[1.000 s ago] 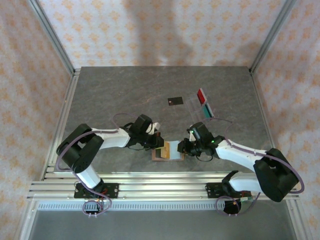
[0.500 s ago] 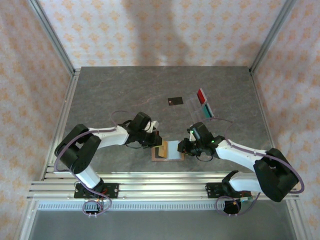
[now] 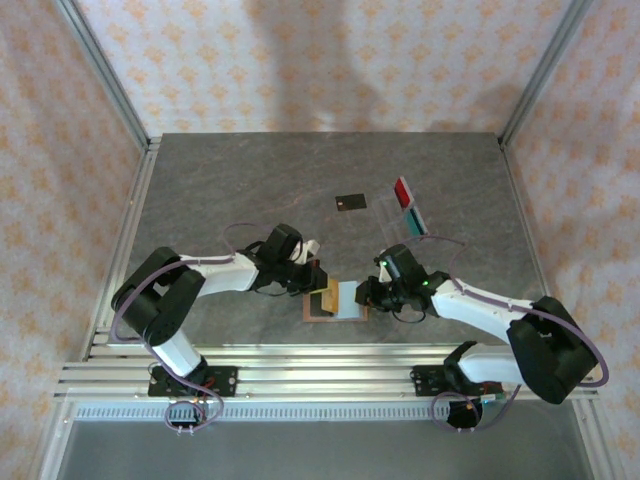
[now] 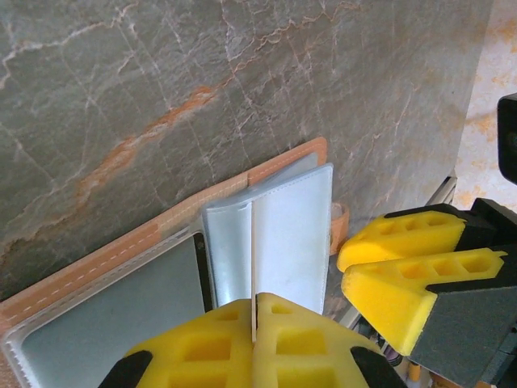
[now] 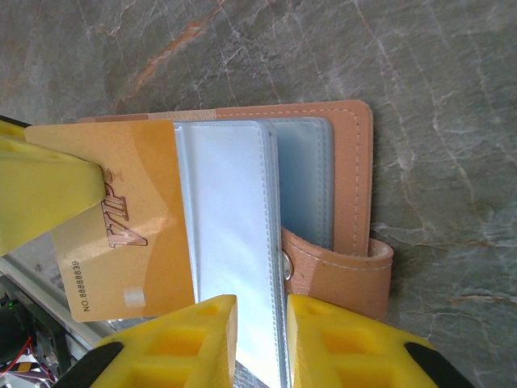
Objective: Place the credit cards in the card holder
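The tan leather card holder point(image 3: 345, 312) lies open near the front edge, its cover point(image 5: 353, 170) flat on the table. My right gripper point(image 5: 261, 303) is part open around a stack of its clear sleeves point(image 5: 230, 210). My left gripper point(image 4: 254, 303) is shut on a gold VIP card point(image 5: 121, 218), held on edge just left of the sleeves point(image 4: 287, 234) and seen edge-on point(image 4: 253, 259) in the left wrist view. A black credit card point(image 3: 350, 202) lies flat further back. A red card point(image 3: 403, 190) and a teal card point(image 3: 411, 213) sit at the back right.
The red and teal cards rest in a clear stand point(image 3: 420, 222). The holder's snap strap point(image 5: 347, 279) curls up at its right side. Metal rails point(image 3: 320, 375) run along the near edge, with frame posts and patterned walls around the table.
My left gripper has hardly moved with the gold card. The right arm has stayed put.
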Tool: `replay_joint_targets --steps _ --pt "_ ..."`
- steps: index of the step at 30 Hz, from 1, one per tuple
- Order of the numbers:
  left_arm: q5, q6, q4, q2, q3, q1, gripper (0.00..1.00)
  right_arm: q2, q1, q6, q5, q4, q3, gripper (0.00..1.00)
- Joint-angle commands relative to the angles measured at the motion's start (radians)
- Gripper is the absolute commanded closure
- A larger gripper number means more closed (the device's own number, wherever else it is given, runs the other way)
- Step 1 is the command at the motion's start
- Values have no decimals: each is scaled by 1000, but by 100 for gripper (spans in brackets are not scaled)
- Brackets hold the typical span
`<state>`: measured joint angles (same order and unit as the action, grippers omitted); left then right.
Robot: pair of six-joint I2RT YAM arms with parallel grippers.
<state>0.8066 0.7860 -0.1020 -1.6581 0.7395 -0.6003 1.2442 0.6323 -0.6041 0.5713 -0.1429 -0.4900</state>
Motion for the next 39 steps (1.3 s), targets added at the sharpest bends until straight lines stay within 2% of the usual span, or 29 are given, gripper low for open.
replay_joint_targets --steps 1,13,21,25,29,39 --pt "5 -9 -1 -17 -10 5 100 -11 6 13 -24 -24 1 77" --pt "15 12 -37 -16 -45 5 100 -5 6 18 -28 -31 -5 77" --pt "-6 -43 46 18 -45 5 100 16 6 23 -25 -26 -18 77" --pt "17 -11 -12 -10 -41 5 100 22 6 23 -25 -18 -18 77" --pt "57 83 -179 -33 -68 4 100 17 6 21 -24 -17 -16 77" --pt "37 54 -143 -47 -63 5 100 -5 6 32 -36 -42 -15 76"
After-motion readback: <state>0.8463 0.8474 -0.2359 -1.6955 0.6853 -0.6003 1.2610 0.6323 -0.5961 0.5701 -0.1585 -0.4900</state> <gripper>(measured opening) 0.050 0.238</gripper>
